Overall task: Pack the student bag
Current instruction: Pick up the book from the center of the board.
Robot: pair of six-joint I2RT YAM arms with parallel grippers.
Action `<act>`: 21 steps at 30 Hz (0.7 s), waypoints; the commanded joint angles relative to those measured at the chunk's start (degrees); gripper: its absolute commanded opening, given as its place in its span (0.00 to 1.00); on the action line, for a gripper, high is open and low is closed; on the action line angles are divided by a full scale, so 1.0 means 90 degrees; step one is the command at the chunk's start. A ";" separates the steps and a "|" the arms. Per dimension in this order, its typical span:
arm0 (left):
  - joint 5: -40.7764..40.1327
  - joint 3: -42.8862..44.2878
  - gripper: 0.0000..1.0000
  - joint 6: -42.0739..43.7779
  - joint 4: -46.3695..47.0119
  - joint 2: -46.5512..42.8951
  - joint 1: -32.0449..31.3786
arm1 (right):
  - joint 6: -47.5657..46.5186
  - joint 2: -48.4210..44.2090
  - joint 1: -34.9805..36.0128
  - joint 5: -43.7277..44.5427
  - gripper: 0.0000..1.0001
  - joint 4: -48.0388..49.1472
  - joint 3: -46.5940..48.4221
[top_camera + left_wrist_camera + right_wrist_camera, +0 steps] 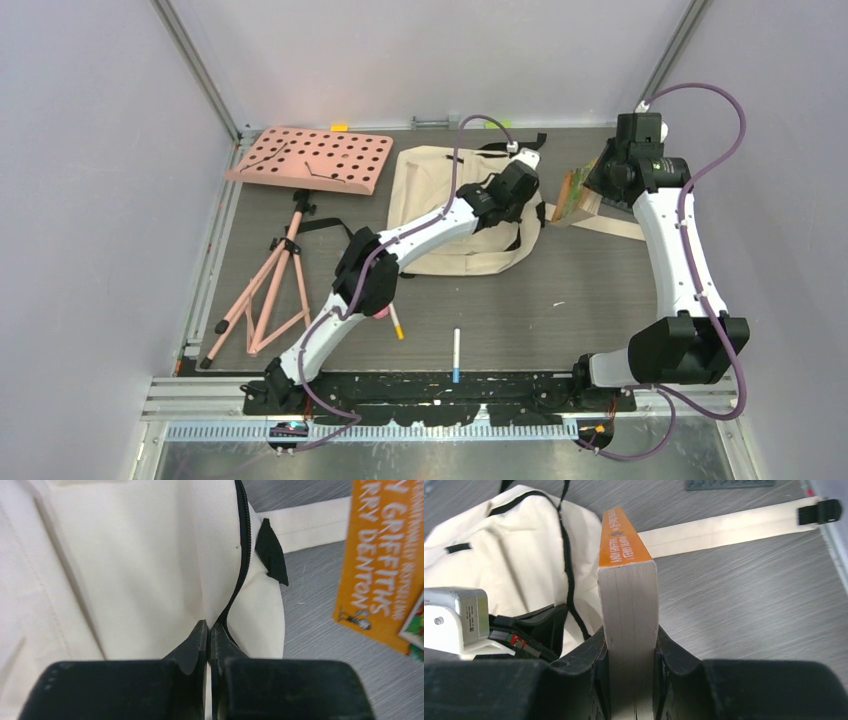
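Observation:
The student bag (pixel 440 205) is a cream backpack lying flat at the back middle of the table. My left gripper (pixel 520 195) is at the bag's right edge. In the left wrist view it (pixel 210 628) is shut, pinching the cream fabric by the black zipper (pixel 243 555). My right gripper (pixel 592 190) is just right of the bag and shut on a book (pixel 575 195). In the right wrist view the gripper (pixel 630 640) holds the book (pixel 626 580) on edge, orange spine away from me, beside the bag (pixel 524 545). The book's orange cover (pixel 380 565) shows in the left wrist view.
A pink perforated board (pixel 310 158) lies at the back left, with a pink folding stand (pixel 265 290) in front of it. Two pens (pixel 456 355) (pixel 396 322) lie near the front edge. A cream strap (pixel 724 527) runs across the table to the right of the bag.

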 commanded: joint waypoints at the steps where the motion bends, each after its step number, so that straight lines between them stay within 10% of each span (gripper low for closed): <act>1: -0.0158 0.0038 0.00 0.0089 0.0062 -0.0854 0.0260 | 0.0507 -0.0425 -0.0022 -0.0921 0.01 0.0628 -0.0016; 9: 0.1544 -0.0717 0.00 -0.0626 0.0578 -0.1513 0.0898 | 0.1065 -0.0418 -0.0022 -0.2046 0.01 0.1200 -0.0242; 21: 0.5251 -0.1643 0.04 -0.1035 0.2104 -0.1491 0.1407 | 0.0629 -0.0544 -0.0022 -0.0818 0.01 0.0728 -0.0083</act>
